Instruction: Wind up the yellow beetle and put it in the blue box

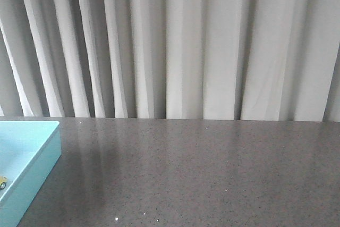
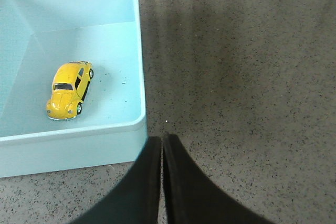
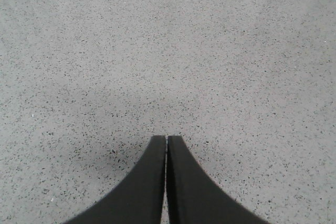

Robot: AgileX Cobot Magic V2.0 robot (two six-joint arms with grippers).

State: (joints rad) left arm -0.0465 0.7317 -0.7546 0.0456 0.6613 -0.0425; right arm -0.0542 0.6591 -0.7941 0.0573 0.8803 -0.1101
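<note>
Glossy rounded yellow beetle in smooth blue box; L claw & R claw closed, empty.

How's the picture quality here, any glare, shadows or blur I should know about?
Front view: soft, even light, pale sheen on the table, toy car cut off at the edge. Left wrist view: car sharp in the blue box, left hand dark. Right wrist view: faint shadow ahead of the right hand.

I saw the yellow beetle sitting inside the blue box, near the middle. The box lay on the table at its left edge, the curtain behind it.
</note>
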